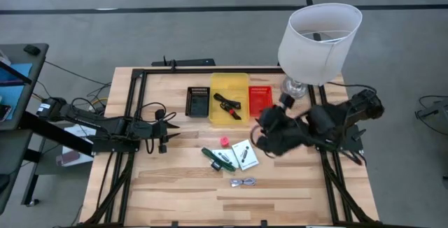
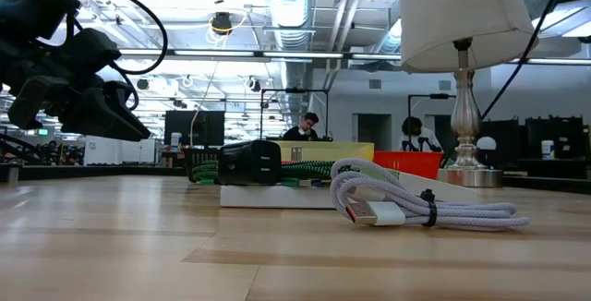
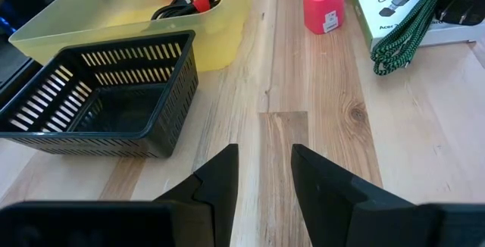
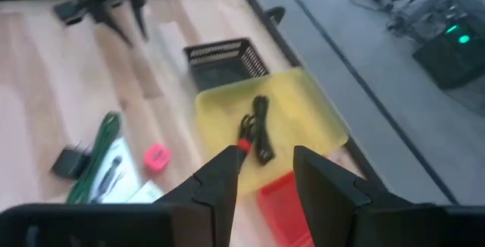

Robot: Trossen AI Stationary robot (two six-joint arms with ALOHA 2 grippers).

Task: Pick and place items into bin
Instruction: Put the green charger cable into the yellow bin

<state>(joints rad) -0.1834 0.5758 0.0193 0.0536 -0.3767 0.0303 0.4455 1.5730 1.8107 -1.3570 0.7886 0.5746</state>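
A yellow bin (image 1: 217, 81) at the table's far middle holds a red-and-black cable (image 1: 227, 105). In front of it on the wood lie a pink cube (image 1: 225, 141), a green cable with a black plug (image 1: 218, 158), white cards (image 1: 245, 154) and a silver cable (image 1: 243, 182). My right gripper (image 4: 265, 156) is open with nothing between its fingers. It hangs raised by the bin's near right corner (image 1: 260, 131), looking down on the cable (image 4: 258, 129). My left gripper (image 3: 265, 152) is open and low over the table's left part (image 1: 158, 143).
A black slotted basket (image 1: 198, 102) stands left of the yellow bin and a red tray (image 1: 260, 101) right of it. A white lamp (image 1: 318, 39) stands at the far right, close behind my right arm. Bare wood lies along the near edge.
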